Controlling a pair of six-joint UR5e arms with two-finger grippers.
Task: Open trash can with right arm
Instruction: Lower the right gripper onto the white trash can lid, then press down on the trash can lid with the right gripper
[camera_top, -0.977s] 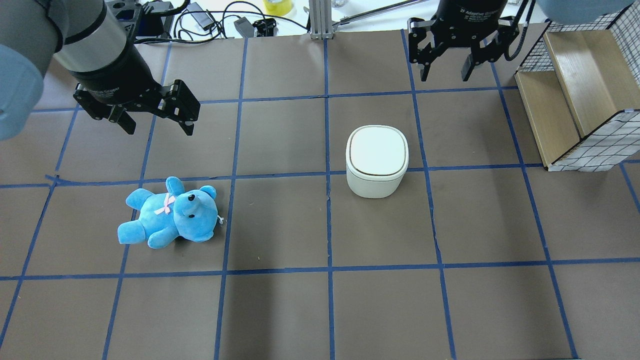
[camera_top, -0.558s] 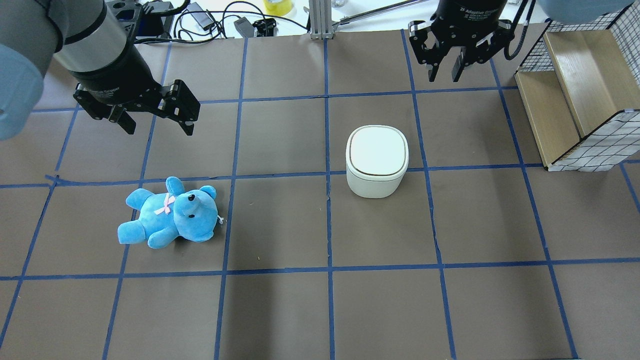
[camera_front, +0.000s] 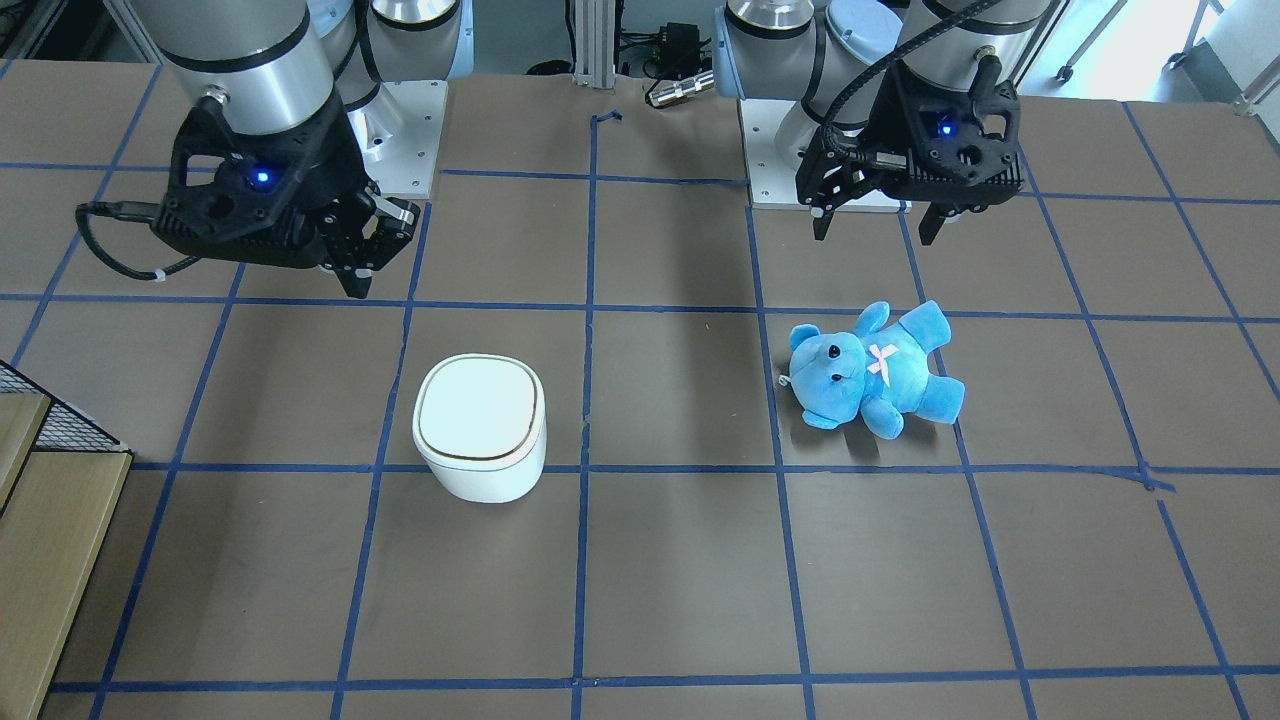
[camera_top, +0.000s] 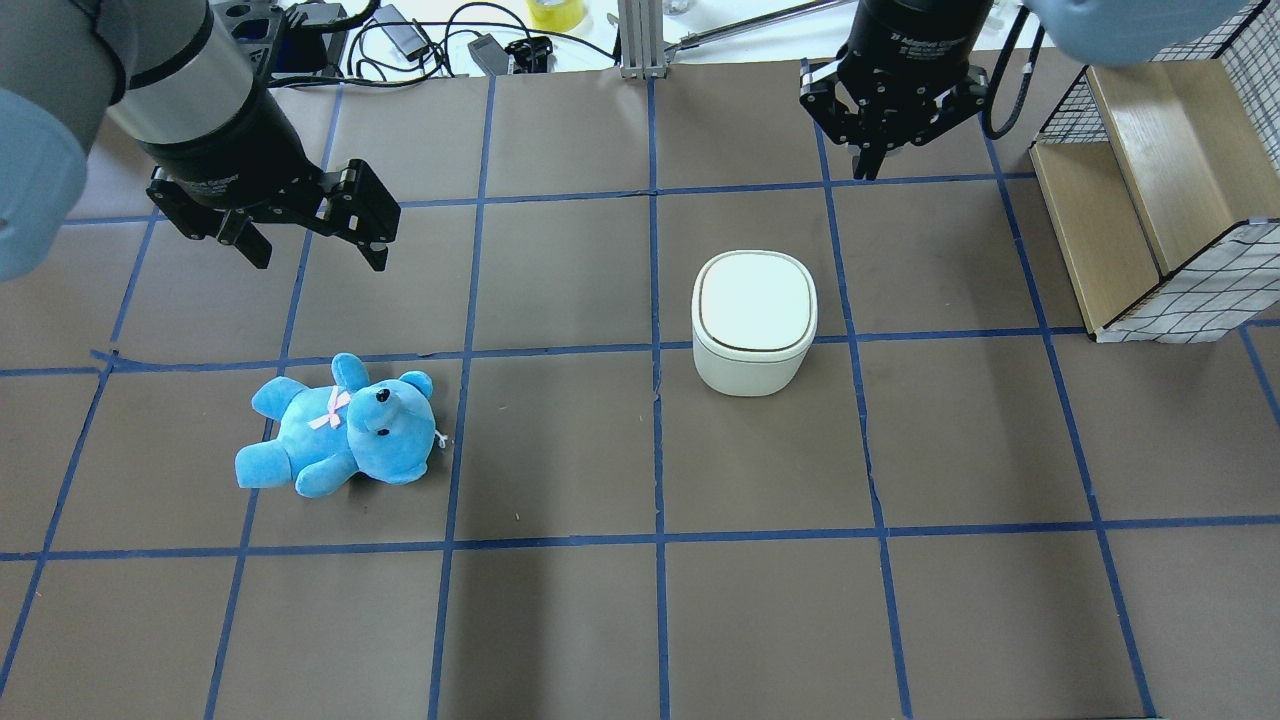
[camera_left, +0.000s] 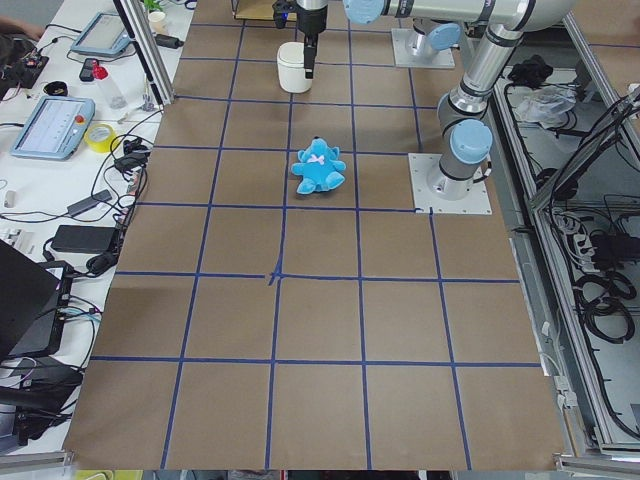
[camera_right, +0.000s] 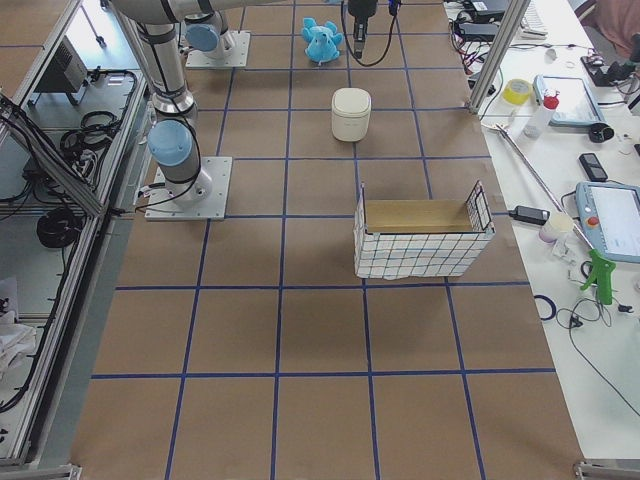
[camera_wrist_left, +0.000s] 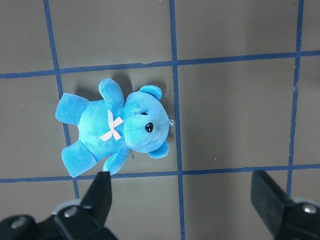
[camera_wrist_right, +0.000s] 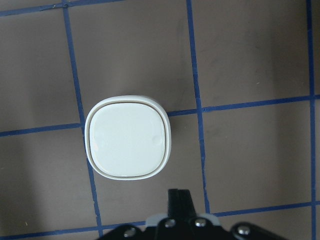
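Brown paper ruled into squares by blue tape covers the table (camera_top: 560, 450). The right gripper's fingers (camera_wrist_right: 179, 200) are closing, with a small gap and nothing between them. The right gripper (camera_top: 868, 170) hangs above the table, apart from the trash can (camera_top: 754, 320) and touching nothing. Its wrist camera looks straight down on the can's lid. That white trash can (camera_front: 481, 425) stands upright on a blue tape line near the middle of the table, with its lid down flush inside the thin dark seam. Above the closing gripper, the right arm (camera_front: 240, 50) rises as a silver cylinder, and a black cable loops out sideways from the wrist.

The left gripper (camera_top: 318, 255) is spread wide and empty, hovering above the table. A blue teddy bear (camera_top: 340, 428) lies on its back below it, with a pink bow on its chest, well apart from the can. At the table's right end sits a wire-mesh crate (camera_top: 1150, 200) holding wooden boards.
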